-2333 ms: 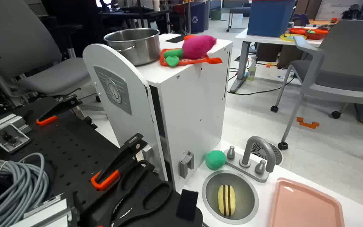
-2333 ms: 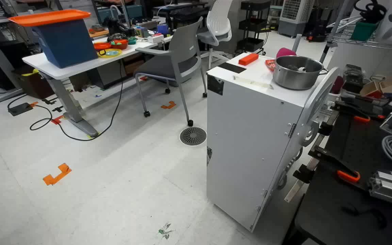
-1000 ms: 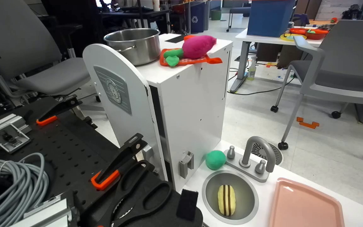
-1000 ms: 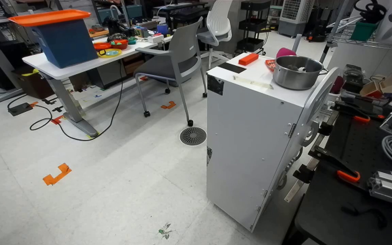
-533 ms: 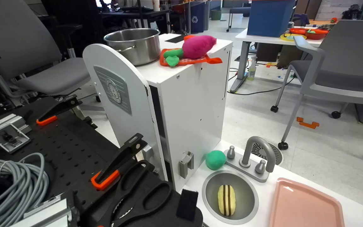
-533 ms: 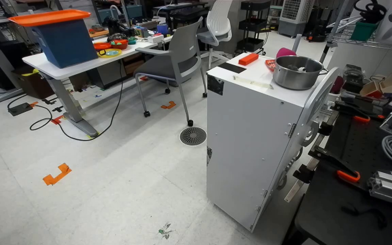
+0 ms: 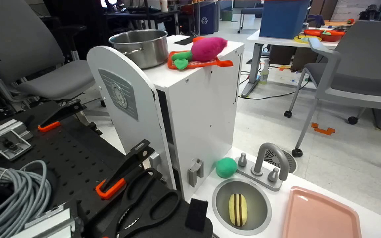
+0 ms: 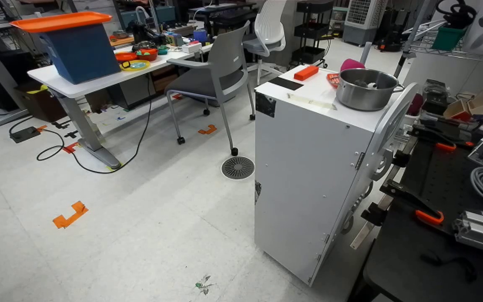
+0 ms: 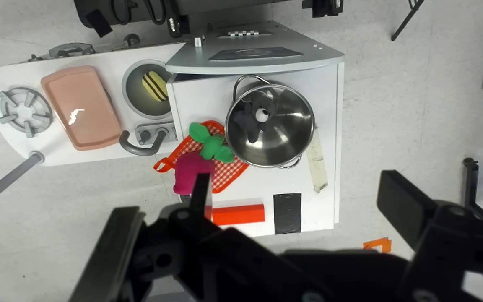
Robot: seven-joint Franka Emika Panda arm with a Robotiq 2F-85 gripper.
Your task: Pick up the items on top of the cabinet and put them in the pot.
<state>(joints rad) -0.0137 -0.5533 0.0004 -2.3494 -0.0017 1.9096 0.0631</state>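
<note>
Gripper (image 9: 296,191) spread wide, holding nothing, presumably to straddle the next item

Wrist view: beet (image 9: 189,170) lies over the cloth (image 9: 227,171) left of centre, so it probably goes first; red block (image 9: 240,214) lower centre; pot (image 9: 294,130) upper centre on the cabinet (image 9: 256,186), bear (image 9: 248,121) slumped inside, leaving room

The white cabinet (image 9: 262,182) carries a steel pot (image 9: 287,130), a red-checked cloth (image 9: 227,172) and a red bar (image 9: 241,214).

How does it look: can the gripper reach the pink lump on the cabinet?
Probably yes: the gripper stands open and nothing visible lies on the pink lump, though the pot beside its green leaves may crowd one side.
</note>
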